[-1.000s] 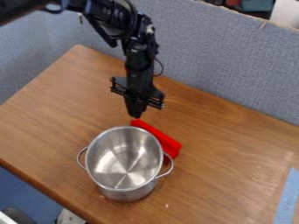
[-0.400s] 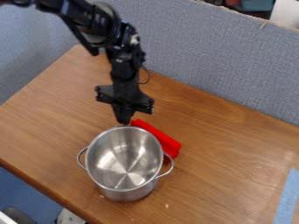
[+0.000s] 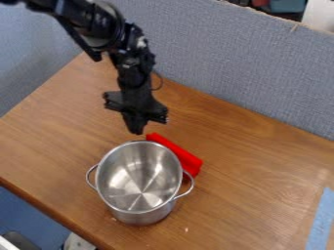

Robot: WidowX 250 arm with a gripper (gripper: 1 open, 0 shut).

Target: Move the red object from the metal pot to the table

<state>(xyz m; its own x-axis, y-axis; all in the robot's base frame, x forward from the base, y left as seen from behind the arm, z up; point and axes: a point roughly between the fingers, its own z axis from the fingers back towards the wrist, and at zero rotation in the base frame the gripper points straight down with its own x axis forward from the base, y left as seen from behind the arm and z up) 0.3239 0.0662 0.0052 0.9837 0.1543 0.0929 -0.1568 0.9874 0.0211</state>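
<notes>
The red object (image 3: 175,152) lies on the tabletop (image 3: 59,122), outside the metal pot (image 3: 137,179), along its far right side in the view; placement appears complete, and the step in hand is judged to be withdrawal. Left to right: keep the dark arm (image 3: 94,29) high and retract it toward the far left of the pot, away from the rim. Raise the fingers (image 3: 136,126) first, before any sideways travel; they are together, with nothing visible between them, just beyond the pot's far rim. Do not sweep them right, since contact could roll the red object or press it against the pot. Leave the red object where it lies; its near end is close beside the pot's right handle (image 3: 192,186), and whether pot and object touch cannot be told. Materials, left to right: the tabletop is brown wood, smooth, with fine grain. The pot is bright, polished metal, round and deep, open at the top, with a thin rolled rim and looped wire-like handles. The fingers are dark and narrow, ending in a blunt point. The red object is a saturated red, elongated, smooth-looking bar, set diagonally; treat its long sides as the likely gripping faces if a correction is required.
</notes>
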